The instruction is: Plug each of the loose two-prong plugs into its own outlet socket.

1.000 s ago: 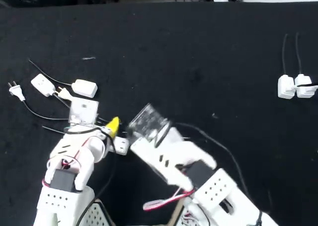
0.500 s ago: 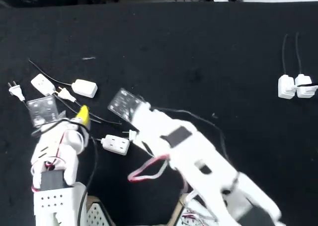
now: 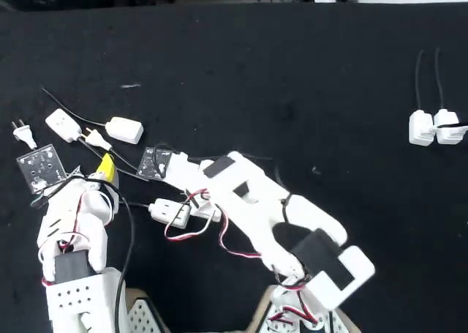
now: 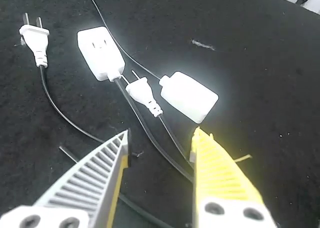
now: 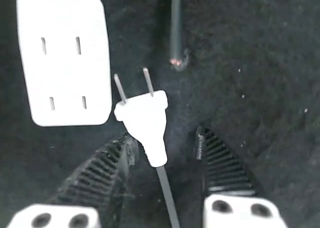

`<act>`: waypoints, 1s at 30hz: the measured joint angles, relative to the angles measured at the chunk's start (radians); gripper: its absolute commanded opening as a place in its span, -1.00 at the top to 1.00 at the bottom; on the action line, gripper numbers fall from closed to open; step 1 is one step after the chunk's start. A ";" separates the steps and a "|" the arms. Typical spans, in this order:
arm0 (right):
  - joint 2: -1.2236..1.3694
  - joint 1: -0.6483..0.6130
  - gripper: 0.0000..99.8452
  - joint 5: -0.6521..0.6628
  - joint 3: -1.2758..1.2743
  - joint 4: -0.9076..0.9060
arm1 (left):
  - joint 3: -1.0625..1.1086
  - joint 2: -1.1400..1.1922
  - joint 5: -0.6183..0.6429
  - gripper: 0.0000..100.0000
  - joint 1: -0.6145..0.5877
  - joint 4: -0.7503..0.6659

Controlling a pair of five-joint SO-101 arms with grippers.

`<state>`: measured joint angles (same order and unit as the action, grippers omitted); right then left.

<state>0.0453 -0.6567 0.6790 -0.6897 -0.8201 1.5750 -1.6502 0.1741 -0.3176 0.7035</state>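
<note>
Right fingers (image 5: 107, 168) spread wide, empty, astride plug (image 5: 145, 118) lying lengthwise, prongs at their twelve o'clock; socket block (image 5: 65, 57) at eleven. Left fingers (image 4: 95, 173) open, empty, farther off.

The left arm (image 3: 73, 230) rises from the near left corner, folded short, and the left pincer (image 4: 160, 133) gapes wide, tips angled downward. The right arm (image 3: 256, 201) stretches long toward the left arm's side, wrist bent over, and the right pincer (image 5: 164, 135) stands parted, facing down.

Jaws spread, plug (image 4: 142, 91) between two sockets (image 4: 100, 52) (image 4: 189, 96), second plug (image 4: 34, 36) apart
</note>
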 measured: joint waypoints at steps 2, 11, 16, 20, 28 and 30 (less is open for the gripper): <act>0.009 0.000 0.82 0.026 0.006 0.000 | 0.000 0.000 0.000 0.59 0.000 0.000; -0.009 0.000 0.98 0.078 0.015 0.006 | 0.000 0.000 0.000 0.59 -0.006 0.000; -0.192 0.000 0.98 0.014 -0.078 0.003 | 0.000 0.000 0.000 0.59 -0.006 0.000; -0.400 -0.002 0.98 -0.078 -0.163 0.003 | 0.000 0.000 0.000 0.59 -0.006 0.000; -0.549 -0.026 0.98 -0.327 -0.296 0.216 | 0.000 0.000 0.000 0.59 0.126 0.000; -0.551 -0.029 0.98 -0.374 -0.313 0.287 | 0.000 0.000 0.000 0.59 0.152 0.000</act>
<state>-0.5056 -0.6859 0.3046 -1.0027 -0.5332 1.5750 -1.6502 0.1741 -0.1657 0.7035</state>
